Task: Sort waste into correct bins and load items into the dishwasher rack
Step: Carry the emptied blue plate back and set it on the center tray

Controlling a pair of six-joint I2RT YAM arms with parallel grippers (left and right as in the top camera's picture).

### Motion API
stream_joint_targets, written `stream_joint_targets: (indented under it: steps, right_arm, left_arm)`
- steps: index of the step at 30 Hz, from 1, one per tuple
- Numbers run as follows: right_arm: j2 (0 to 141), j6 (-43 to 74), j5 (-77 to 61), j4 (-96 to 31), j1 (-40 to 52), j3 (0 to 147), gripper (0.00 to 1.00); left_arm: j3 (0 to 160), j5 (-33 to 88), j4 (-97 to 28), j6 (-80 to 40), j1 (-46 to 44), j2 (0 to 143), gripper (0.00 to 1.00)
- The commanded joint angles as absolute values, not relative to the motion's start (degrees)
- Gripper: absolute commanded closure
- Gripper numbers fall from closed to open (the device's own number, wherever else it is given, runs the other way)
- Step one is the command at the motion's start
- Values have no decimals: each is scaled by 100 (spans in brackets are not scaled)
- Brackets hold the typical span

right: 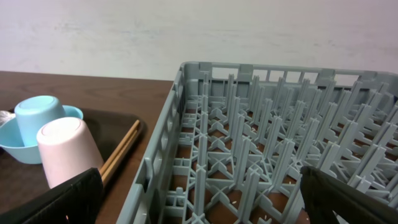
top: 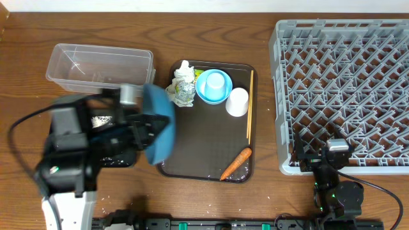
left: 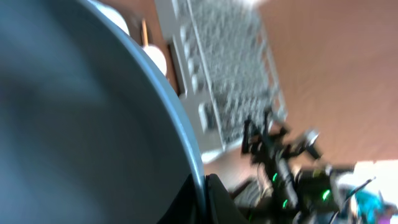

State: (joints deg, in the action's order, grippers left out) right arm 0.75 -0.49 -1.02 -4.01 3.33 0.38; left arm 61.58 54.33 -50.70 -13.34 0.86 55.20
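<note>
Overhead view: left tool (top: 148,125) grips the tilted blue plate (top: 162,120); right tool (right: 202,202) gapes wide, empty.

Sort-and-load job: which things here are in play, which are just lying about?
In play: blue plate in left pincer, bowl, blue cup, white cup, chopsticks, carrot, crumpled paper, clear box, rack.
Lying about: brown serving tray, wooden table.

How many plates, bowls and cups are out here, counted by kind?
Plate: 1
Bowl: 1
Cups: 2 (blue cup, white cup)
Total: 4
</note>
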Motion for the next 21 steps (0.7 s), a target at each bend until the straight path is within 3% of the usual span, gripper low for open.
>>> stream_joint_targets:
  steps: [1,6,14,21]
  right_arm:
    - [78,-93,-67,-425,340,32,1]
    - [78,-91,-67,-425,340,32,1]
    - [78,-93,-67,-425,340,32,1]
    - [78,-93,-67,-425,340,32,1]
  left_arm:
    - [6211,4027,-5054,-1354,-867,5813,94]
    - [6211,2228,-4912,-1813,-1975,6351,94]
    - [6211,1796,-4268,-1813,-3166,7126,94]
    - [6211,1750,-4012,-1857,-3395,7992,94]
